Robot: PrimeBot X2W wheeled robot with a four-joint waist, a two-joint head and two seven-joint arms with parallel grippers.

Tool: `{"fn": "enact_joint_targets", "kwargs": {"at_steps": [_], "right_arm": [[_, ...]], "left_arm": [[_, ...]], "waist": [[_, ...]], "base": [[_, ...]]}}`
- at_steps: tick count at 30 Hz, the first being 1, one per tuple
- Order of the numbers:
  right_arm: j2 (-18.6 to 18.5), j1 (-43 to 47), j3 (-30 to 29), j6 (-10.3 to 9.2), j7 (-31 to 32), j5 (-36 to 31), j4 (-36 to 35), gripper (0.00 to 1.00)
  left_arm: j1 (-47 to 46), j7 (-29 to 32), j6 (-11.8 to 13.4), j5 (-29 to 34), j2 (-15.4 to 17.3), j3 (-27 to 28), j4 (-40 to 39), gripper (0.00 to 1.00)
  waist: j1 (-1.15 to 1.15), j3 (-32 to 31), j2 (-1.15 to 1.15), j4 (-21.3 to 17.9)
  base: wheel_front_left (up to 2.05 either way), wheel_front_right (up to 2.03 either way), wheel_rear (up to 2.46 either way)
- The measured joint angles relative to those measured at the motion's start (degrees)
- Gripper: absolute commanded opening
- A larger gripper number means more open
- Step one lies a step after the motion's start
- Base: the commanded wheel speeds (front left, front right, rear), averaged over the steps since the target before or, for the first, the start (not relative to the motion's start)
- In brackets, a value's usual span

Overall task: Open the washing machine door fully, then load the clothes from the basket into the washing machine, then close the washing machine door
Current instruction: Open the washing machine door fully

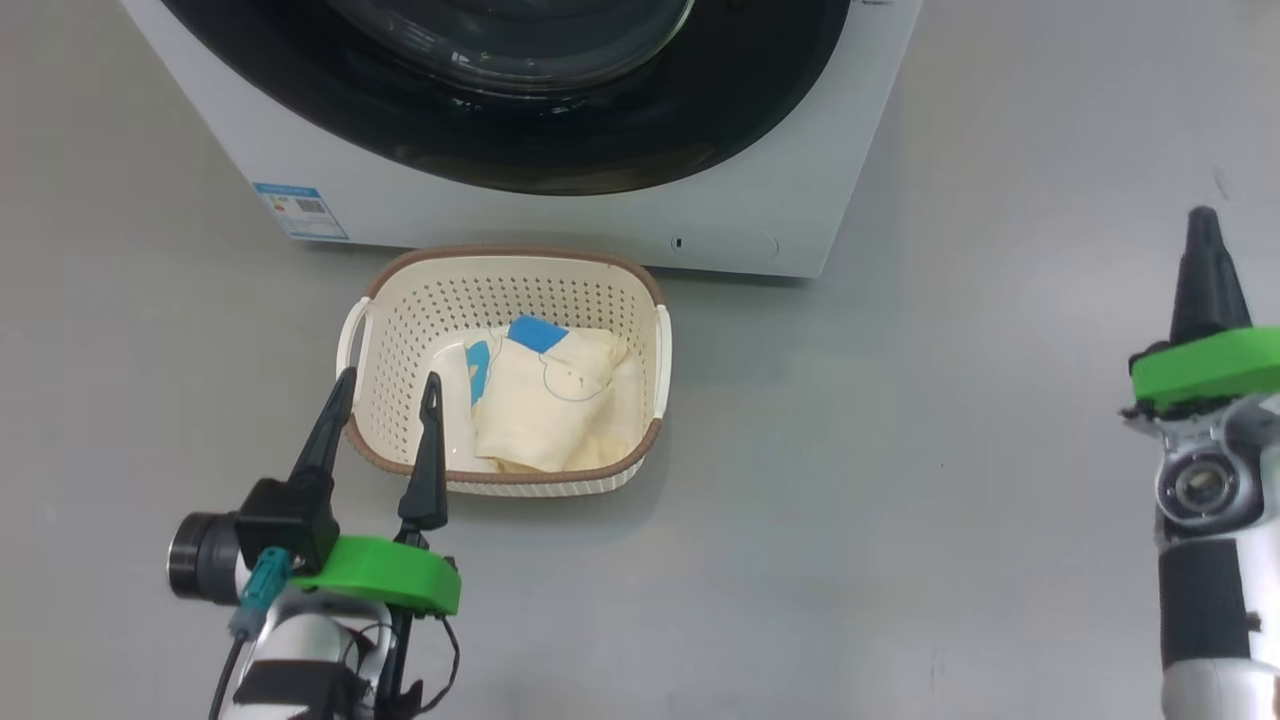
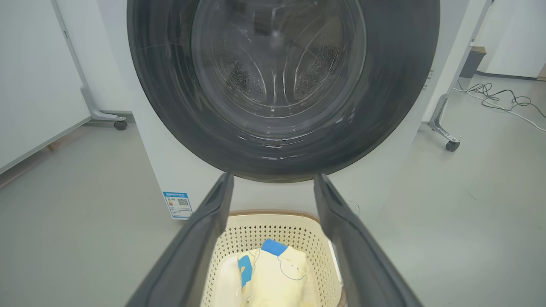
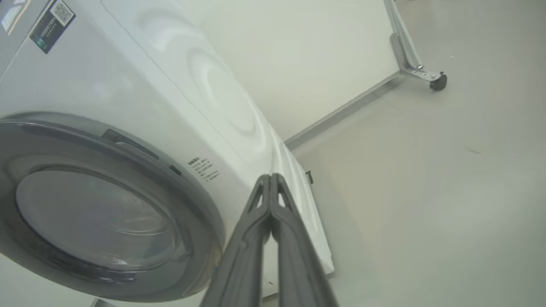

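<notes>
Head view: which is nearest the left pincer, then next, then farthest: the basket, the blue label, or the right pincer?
1. Basket, right by the left pincer tips.
2. Blue label, farther ahead, left side.
3. Right pincer, far across, right side.

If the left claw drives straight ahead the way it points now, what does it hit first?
Probably the lower rim of the washing machine door, with the left claw passing over the basket; depth is unclear.
</notes>
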Motion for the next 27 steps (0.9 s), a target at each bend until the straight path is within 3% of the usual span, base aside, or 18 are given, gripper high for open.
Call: {"fn": "enact_joint_targets", "kwargs": {"at_steps": [1, 7, 14, 18, 27], "right_arm": [[0.0, 0.0, 0.0, 0.0, 0.0, 0.0, 0.0, 0.0], [-0.3, -8.1, 1.8, -0.01, 10.6, 23.2, 3.5, 0.0], [-0.6, -16.8, -1.3, -0.01, 23.4, 40.8, 9.8, 0.0], [-1.2, -22.9, -3.1, -0.01, 28.4, 43.5, 14.5, 0.0], [-4.0, -37.2, -3.1, -0.01, 33.8, 40.7, 26.4, 0.0]], "left_arm": [[0.0, 0.0, 0.0, 0.0, 0.0, 0.0, 0.0, 1.0], [-0.7, 0.0, -0.1, 0.5, -0.1, 0.0, 0.1, 1.0], [-1.9, 0.0, -0.5, 0.5, -0.2, -0.1, 0.4, 1.0], [-2.0, 0.0, -0.5, 1.0, -0.5, -0.3, 0.4, 1.0], [-3.3, 0.0, -0.6, 1.0, -1.0, -1.4, 0.4, 1.0]], "waist": [[0.0, 0.0, 0.0, 0.0], [0.0, 1.4, 0.0, 0.8], [0.0, 2.5, 0.0, 1.8], [0.0, 3.1, 0.0, 2.2], [0.0, 5.2, 0.0, 3.4]], "base": [[0.0, 0.0, 0.0], [0.0, 0.0, 0.0], [0.0, 0.0, 0.0], [0.0, 0.0, 0.0], [0.0, 0.0, 0.0]]}}
